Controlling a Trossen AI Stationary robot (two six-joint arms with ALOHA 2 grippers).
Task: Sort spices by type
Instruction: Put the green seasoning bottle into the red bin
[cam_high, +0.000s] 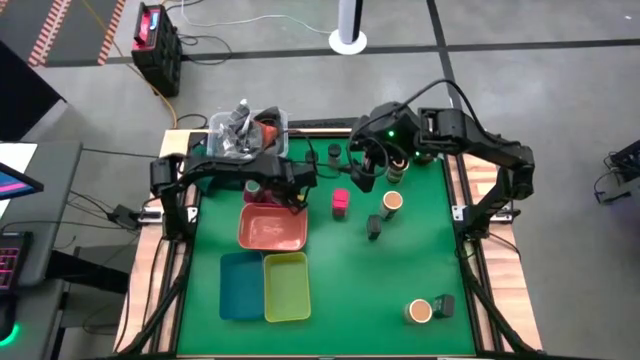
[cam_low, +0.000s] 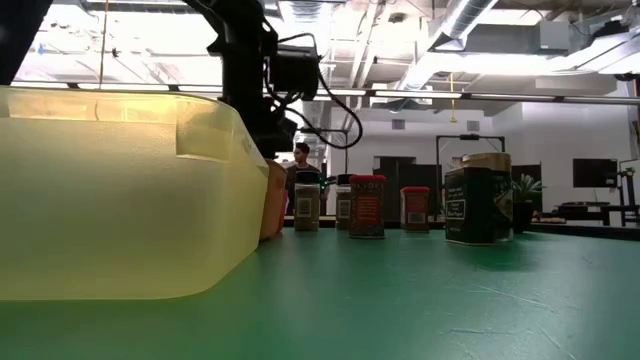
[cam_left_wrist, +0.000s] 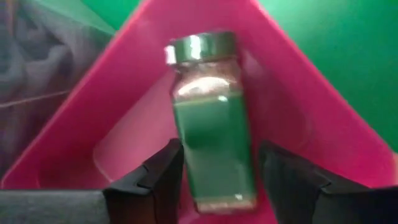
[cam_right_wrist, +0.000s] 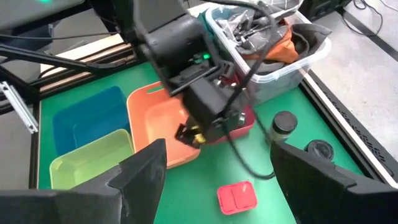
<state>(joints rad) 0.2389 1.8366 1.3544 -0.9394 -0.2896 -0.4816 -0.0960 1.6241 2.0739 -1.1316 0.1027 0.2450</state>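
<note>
In the left wrist view, a spice jar (cam_left_wrist: 211, 124) with a green label and a shiny lid lies between the fingers of my left gripper (cam_left_wrist: 221, 149), over the magenta-pink tray (cam_left_wrist: 93, 124). That gripper (cam_high: 270, 190) is at the table's far left and is part open, not holding the jar. My right gripper (cam_right_wrist: 217, 149) hangs open and high near the far middle (cam_high: 365, 178), holding nothing. A magenta box (cam_high: 341, 203), a tan-topped jar (cam_high: 392, 201) and a small dark one (cam_high: 374, 227) stand on the green mat. My left gripper does not grip the green-labelled jar; its two fingers (cam_left_wrist: 169, 171) show on the two sides of the jar's bottom half (cam_left_wrist: 194, 180). The fingers slant steeply down and lie along the jar. Its lid (cam_left_wrist: 200, 46) points away from the gripper into the tray. I cannot tell whether it rests on the tray's floor.
Salmon (cam_high: 272, 228), teal (cam_high: 241, 285) and yellow-green (cam_high: 286, 287) trays lie near the pink one. A clear bin of clutter (cam_high: 248, 132) stands at the far left. Dark jars (cam_high: 333, 152) stand along the far edge. A tan-topped jar (cam_high: 419, 311) and a dark one (cam_high: 445, 305) stand near right.
</note>
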